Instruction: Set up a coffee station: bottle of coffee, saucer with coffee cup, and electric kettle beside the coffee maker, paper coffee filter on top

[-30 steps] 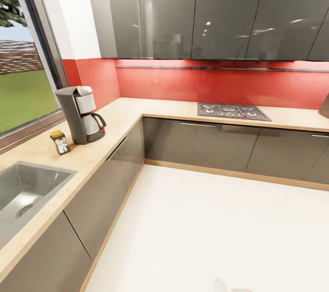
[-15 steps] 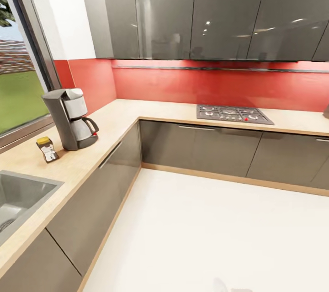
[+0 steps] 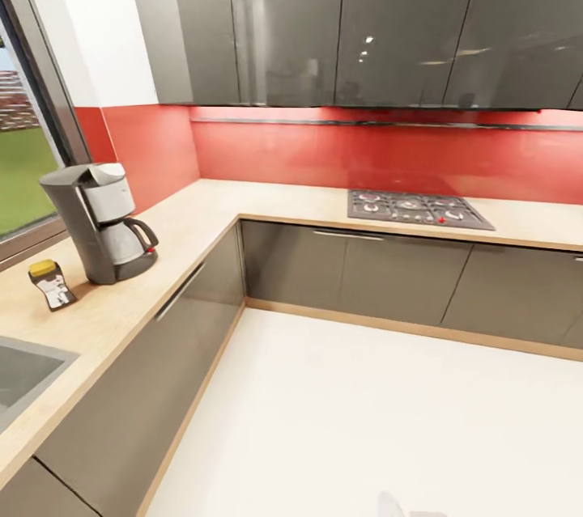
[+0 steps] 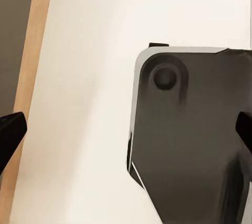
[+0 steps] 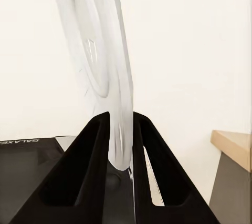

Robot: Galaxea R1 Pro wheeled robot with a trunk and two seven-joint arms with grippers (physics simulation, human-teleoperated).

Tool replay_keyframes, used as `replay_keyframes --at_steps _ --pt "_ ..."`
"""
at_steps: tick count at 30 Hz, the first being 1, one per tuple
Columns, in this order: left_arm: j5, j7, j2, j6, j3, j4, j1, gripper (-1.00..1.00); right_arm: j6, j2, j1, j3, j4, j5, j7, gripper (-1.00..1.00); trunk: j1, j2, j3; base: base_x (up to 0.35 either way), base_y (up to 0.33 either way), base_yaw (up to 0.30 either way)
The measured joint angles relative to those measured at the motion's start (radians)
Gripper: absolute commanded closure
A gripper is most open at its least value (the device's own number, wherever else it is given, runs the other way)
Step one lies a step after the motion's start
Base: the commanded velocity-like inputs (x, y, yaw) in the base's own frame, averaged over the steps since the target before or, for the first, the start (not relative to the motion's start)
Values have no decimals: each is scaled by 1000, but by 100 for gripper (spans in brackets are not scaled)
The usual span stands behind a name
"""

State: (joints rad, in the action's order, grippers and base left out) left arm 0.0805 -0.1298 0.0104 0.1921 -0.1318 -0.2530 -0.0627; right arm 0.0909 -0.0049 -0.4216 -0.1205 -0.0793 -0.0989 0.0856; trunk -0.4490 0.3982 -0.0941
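While gripping the saucer [image 5: 105, 71], right gripper [image 5: 122, 145] closed edge-on; left gripper [image 4: 126, 134] wide open, empty; coffee maker [image 3: 97, 222] on countertop [image 3: 194, 218].

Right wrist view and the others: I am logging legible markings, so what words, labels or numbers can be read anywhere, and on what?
"GALAXEA", seen mirrored: on the robot's black base plate in the right wrist view, beside the right pincer clamped on the saucer.
The bottle of coffee: white label with a dark figure, any text too small to read.
The coffee maker: no readable marking.
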Motion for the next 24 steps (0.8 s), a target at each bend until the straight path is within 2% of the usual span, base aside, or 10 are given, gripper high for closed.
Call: replay_keyframes --at_steps 24 --pt "0 -8 1 1 0 0 0 -100 -26 -3 0 2 3 -5 -3 100 0 0 0 283 -167 0"
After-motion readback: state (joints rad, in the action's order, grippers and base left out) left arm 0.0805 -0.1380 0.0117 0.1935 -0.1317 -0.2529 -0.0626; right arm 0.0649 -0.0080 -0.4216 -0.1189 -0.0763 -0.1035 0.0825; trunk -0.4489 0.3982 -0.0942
